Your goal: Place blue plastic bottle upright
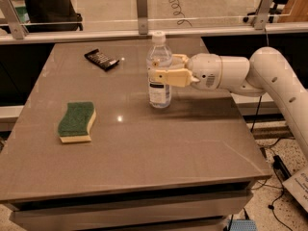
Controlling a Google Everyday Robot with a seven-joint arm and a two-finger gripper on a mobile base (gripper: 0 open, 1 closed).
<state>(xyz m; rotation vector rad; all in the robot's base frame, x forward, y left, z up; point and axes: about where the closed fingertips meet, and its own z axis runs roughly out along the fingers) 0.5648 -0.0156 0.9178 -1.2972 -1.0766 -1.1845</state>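
Observation:
The blue plastic bottle (pixel 159 93) stands upright on the brown table (pixel 159 148), near the middle of its far half. It is clear with a white cap and a white label. My gripper (pixel 157 67) reaches in from the right at mid-height of the bottle. The near yellowish finger (pixel 168 76) lies across the bottle's front and the far finger (pixel 180 58) shows behind it. The gripper is opening around the bottle, whose base rests on the table.
A green sponge (pixel 76 121) lies at the left of the table. A dark flat packet (pixel 101 59) lies at the back left. A glass barrier with metal posts (pixel 141 11) runs along the far edge. Cables lie on the floor (pixel 276 165) at the right.

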